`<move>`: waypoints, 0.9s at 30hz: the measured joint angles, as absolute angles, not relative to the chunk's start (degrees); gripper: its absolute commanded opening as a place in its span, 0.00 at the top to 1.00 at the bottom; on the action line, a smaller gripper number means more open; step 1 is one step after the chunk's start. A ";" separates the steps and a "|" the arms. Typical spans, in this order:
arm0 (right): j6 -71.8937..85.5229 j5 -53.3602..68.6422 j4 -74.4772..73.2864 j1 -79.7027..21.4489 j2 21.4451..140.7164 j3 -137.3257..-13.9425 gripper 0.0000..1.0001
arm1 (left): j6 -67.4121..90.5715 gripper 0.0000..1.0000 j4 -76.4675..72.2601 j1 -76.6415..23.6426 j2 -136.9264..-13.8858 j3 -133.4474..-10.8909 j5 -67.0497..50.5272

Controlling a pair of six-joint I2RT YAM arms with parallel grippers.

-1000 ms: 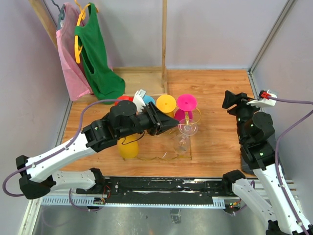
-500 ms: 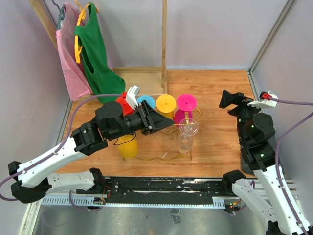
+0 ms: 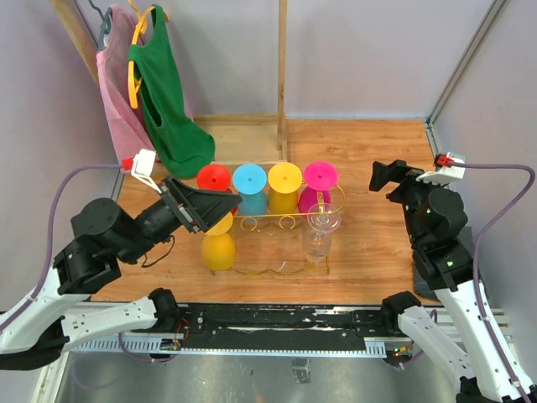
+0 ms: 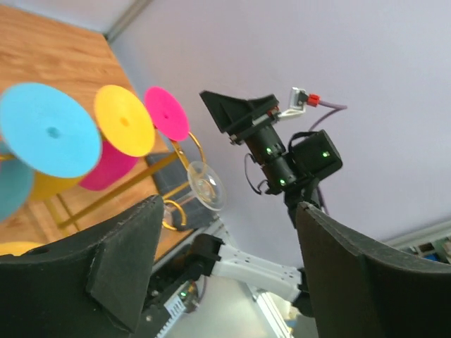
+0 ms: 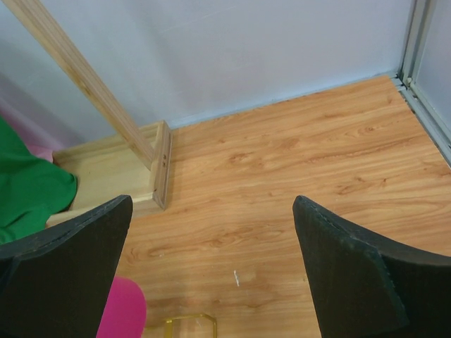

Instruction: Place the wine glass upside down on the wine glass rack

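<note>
The clear wine glass (image 3: 321, 230) stands upside down, foot up, at the front right end of the gold wine glass rack (image 3: 284, 222); nothing holds it. In the left wrist view its round foot (image 4: 206, 184) shows beside a gold loop of the rack (image 4: 193, 147). My left gripper (image 3: 225, 206) hangs open to the left of the rack, apart from the glass, and my left gripper (image 4: 229, 271) has nothing between its fingers. My right gripper (image 3: 387, 175) is open to the right of the rack, and in its own view my right gripper (image 5: 211, 282) holds nothing above bare floor.
Upside-down red (image 3: 214, 176), blue (image 3: 249, 179), yellow (image 3: 284, 175) and magenta (image 3: 320, 175) glasses fill the rack's back row, and another yellow one (image 3: 218, 248) stands front left. A wooden post (image 3: 282, 75) with its base rises behind. Green (image 3: 168, 101) and pink garments hang back left.
My left gripper has let go of the clear glass, opened and drawn back to the left and up. My right gripper has opened wider and shifted slightly.
</note>
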State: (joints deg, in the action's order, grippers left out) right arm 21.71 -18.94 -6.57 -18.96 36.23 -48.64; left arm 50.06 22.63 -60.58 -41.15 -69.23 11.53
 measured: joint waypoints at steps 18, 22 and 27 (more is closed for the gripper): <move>20.73 -12.12 -20.08 -18.96 38.87 -53.93 0.02 | 37.23 0.01 32.25 -60.58 -26.74 -66.35 30.13; 20.82 -11.31 -21.80 -18.96 38.70 -54.24 0.02 | 36.84 0.01 33.65 -60.58 -25.61 -64.34 31.29; 20.82 -10.24 -22.55 -18.96 38.11 -54.92 0.02 | 36.84 0.01 34.54 -60.58 -22.98 -63.86 32.91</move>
